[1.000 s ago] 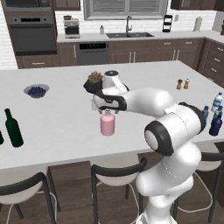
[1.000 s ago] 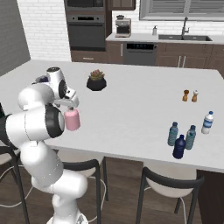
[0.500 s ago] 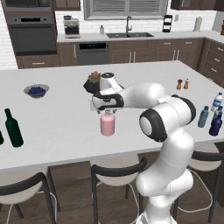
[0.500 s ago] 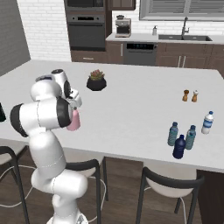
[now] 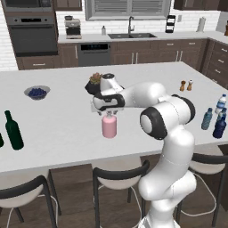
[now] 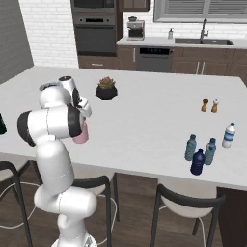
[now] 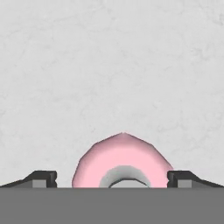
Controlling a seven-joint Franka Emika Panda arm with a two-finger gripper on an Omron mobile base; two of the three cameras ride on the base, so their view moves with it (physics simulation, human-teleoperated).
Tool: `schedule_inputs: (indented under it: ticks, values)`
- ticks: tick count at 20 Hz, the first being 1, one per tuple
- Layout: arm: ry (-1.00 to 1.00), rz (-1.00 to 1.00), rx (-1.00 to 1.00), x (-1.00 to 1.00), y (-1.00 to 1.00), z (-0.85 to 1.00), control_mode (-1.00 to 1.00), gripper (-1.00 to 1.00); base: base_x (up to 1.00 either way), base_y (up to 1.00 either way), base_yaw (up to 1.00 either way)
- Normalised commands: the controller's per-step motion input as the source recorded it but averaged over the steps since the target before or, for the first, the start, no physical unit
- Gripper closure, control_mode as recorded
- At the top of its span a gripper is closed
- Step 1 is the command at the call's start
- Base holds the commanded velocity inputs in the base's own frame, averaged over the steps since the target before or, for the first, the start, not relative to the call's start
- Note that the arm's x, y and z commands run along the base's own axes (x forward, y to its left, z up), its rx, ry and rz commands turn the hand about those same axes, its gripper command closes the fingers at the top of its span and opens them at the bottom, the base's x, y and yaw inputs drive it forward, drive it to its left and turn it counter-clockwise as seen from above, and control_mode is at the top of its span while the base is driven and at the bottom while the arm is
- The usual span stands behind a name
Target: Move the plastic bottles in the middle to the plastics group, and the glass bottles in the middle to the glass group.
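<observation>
Pink bottle mostly hidden behind the arm in the right base view, its lower half cut off in the hand view, second green bottle clipped by the left edge

Bare counter rings the pink bottle; plant pot seemingly well behind

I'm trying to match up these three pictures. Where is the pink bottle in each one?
Left base view: pink bottle centre, under the gripper.
Right base view: left, peeking from behind the arm.
Hand view: bottom centre, seen from above.
Shared landmark: potted plant just beyond it.
</observation>
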Motion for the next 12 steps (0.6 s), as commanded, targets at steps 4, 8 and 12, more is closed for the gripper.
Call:
schedule_inputs:
  ticks: [4, 8, 12]
  values:
    - [0.05, 0.00, 0.00, -0.01, 0.00, 0.00, -1.00, -1.00, 0.00, 0.00, 0.00]
    - [0.06, 0.00, 0.00, -0.10, -0.02, 0.00, -1.00, -1.00, 0.00, 0.00, 0.00]
    - [0.04, 0.00, 0.00, -0.04, -0.08, 0.00, -1.00, -1.00, 0.00, 0.00, 0.00]
